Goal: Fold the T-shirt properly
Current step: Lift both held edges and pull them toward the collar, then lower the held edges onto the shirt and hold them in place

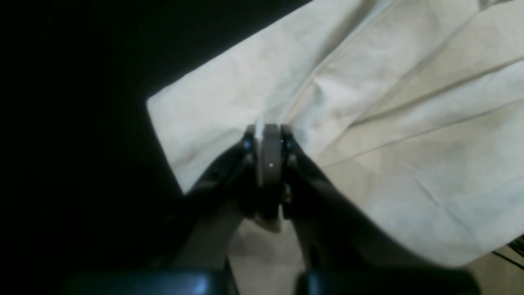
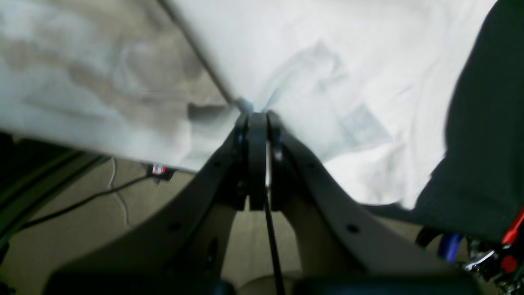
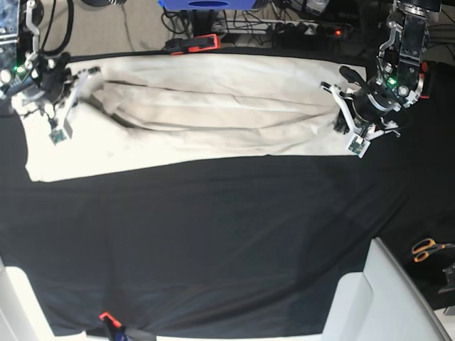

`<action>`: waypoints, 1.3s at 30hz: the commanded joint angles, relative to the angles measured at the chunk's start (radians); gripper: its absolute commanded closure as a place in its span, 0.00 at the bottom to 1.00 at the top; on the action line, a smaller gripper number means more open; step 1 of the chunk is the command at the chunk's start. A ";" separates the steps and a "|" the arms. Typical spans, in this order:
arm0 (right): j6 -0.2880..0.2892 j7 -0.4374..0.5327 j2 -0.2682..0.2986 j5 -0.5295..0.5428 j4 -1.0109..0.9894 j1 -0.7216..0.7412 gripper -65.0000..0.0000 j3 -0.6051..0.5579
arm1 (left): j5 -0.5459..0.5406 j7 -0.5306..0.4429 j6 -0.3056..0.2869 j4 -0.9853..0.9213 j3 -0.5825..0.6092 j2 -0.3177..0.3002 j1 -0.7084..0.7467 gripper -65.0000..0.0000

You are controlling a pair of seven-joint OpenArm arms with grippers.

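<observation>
Black tablecloth (image 3: 227, 241) covers the bench; along its far edge my left gripper (image 1: 268, 131) and right gripper (image 2: 256, 116) pinch the T-shirt (image 3: 206, 114) ends. I should keep hold with my left and re-grip it with my right.

This looks like a robotics lab. A work table draped in a black tablecloth (image 3: 213, 227) is held by orange clamps (image 3: 193, 44); behind it, cables and a power strip (image 3: 313, 28) litter the floor, and orange-handled scissors (image 3: 429, 249) lie at its right.
</observation>
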 commanded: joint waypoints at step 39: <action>0.172 0.217 -0.166 0.001 -0.307 0.083 0.44 0.315 | -0.002 -0.016 0.009 0.019 -0.021 -0.021 -0.017 1.00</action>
